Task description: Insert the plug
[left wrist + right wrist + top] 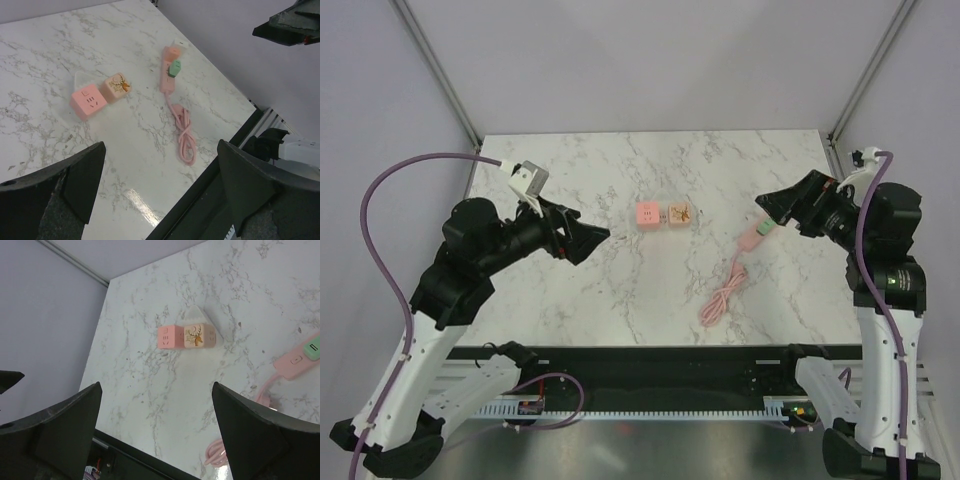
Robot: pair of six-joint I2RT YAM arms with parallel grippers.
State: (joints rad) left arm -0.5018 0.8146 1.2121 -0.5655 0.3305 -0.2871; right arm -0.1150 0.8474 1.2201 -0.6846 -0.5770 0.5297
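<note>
Left gripper (160, 150): black jaws wide apart, empty, hovering above the white marble table (60, 45). Right gripper (772, 206): likewise spread and empty, raised near the small green plug (764, 226), which sits on the long pink power strip (752, 241); depth of seating I cannot tell. Pink cable (720, 298): coiled toward the near edge. My judgement: I would pin the strip with the left, then press the plug straight down with the right, never tilting it.

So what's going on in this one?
The left gripper and right gripper both hover open over the white marble table, holding nothing. The green plug sits on the pink power strip near the right gripper, its pink cable coiled nearby. A pink socket cube and a peach deer-printed cube stand together mid-table.
</note>
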